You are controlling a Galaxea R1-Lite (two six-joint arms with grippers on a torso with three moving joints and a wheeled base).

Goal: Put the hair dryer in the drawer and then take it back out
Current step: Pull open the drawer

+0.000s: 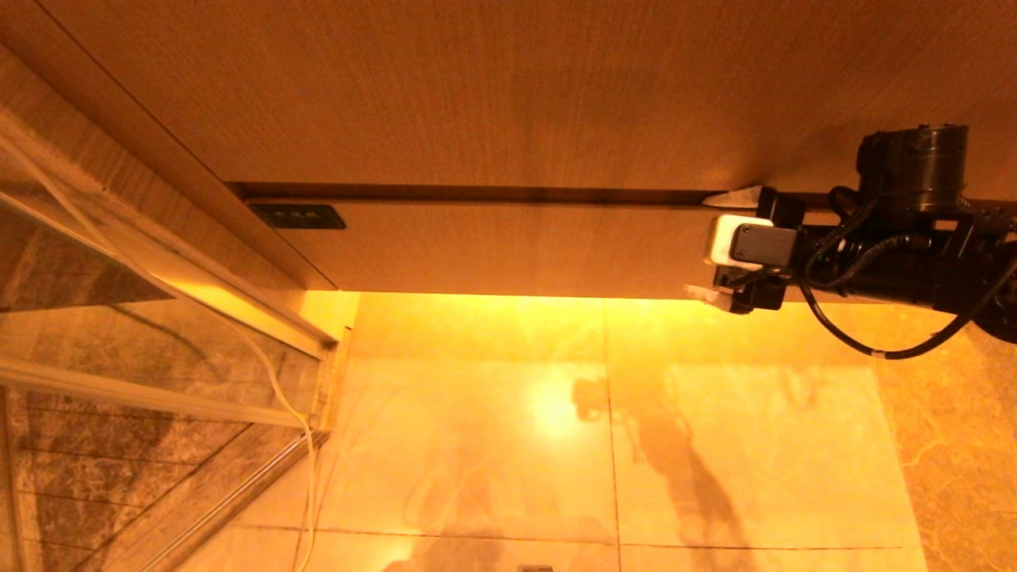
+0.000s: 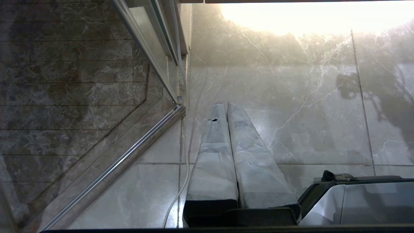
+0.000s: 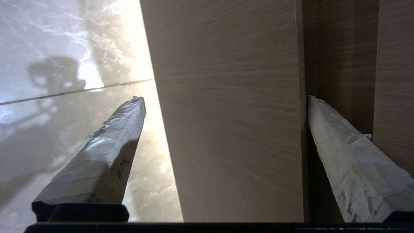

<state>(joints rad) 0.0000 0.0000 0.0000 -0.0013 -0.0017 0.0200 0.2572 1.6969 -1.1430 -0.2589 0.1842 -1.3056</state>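
The drawer (image 1: 508, 246) shows as a wide light-wood front under the countertop, with a small dark label plate (image 1: 296, 215) near its left end; its inside does not show. My right gripper (image 1: 699, 246) is open at the front's right end and straddles it. In the right wrist view the drawer (image 3: 226, 113) fills the space of the right gripper (image 3: 223, 99): one finger (image 3: 349, 155) lies in the dark gap along the front's top edge, the other finger (image 3: 106, 152) hangs past its lower edge over the floor. The hair dryer is out of view. My left gripper (image 2: 224, 104) is shut, parked over the floor.
The wood countertop (image 1: 508, 87) overhangs the drawer. A glass shower door with metal rails (image 1: 159, 389) stands at the left, with a white cable (image 1: 278, 389) along it. Glossy marble floor tiles (image 1: 493, 429) lie below. My own base (image 2: 362, 200) shows beside the left gripper.
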